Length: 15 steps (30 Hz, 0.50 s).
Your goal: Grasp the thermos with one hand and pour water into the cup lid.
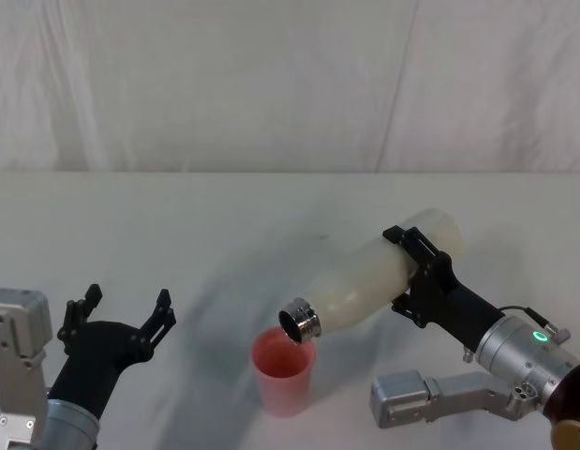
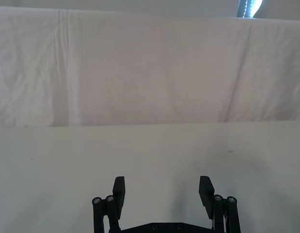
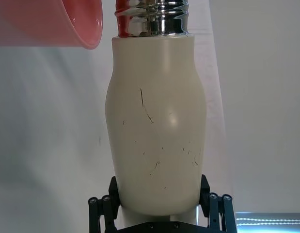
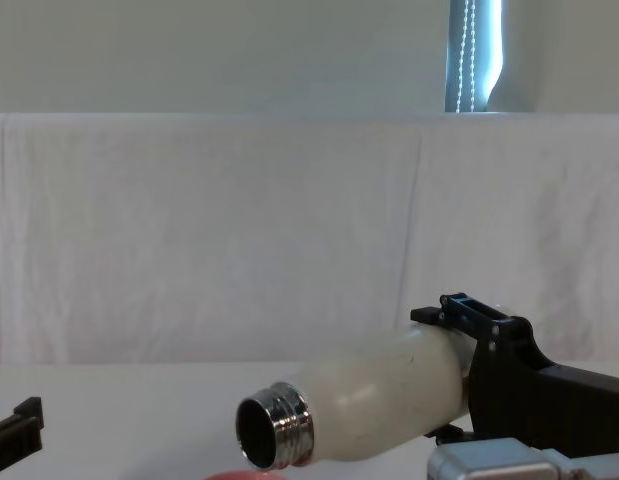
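The cream-white thermos point(image 1: 379, 274) is tipped almost on its side, its open steel neck point(image 1: 302, 321) just over the rim of the pink cup lid point(image 1: 283, 371), which stands upright on the table. My right gripper point(image 1: 423, 272) is shut on the thermos near its base, as also seen in the chest view point(image 4: 469, 370) and the right wrist view point(image 3: 159, 194). From the right wrist the thermos point(image 3: 157, 126) points toward the cup lid point(image 3: 53, 24). In the chest view the thermos point(image 4: 379, 405) hangs above the cup lid's rim point(image 4: 244, 476). My left gripper point(image 1: 121, 314) rests open at the front left.
A white cloth hangs as a backdrop point(image 1: 271, 75) behind the table. My left gripper point(image 2: 162, 191) faces bare cloth with nothing between its fingers. My right arm's grey links point(image 1: 430, 398) lie low at the front right.
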### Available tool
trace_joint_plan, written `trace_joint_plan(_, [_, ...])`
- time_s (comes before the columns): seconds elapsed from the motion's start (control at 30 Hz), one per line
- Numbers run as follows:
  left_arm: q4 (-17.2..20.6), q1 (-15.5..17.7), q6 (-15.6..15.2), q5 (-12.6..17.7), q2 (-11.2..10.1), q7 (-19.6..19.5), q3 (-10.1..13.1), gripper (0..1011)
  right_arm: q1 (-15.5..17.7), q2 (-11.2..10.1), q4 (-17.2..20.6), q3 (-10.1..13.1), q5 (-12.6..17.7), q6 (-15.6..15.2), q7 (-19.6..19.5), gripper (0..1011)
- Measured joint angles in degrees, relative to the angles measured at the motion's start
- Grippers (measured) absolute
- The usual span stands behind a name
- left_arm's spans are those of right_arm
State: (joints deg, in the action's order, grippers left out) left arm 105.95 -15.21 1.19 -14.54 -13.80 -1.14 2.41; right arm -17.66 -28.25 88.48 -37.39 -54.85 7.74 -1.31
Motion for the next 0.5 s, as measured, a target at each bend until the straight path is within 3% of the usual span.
trace_joint_plan(0.5, [0.0, 0.0, 0.0, 0.0, 0.0, 0.0, 0.0, 1001, -0.3, -0.2, 0.2, -0.3, -0.5, -0.2, 0.1, 962])
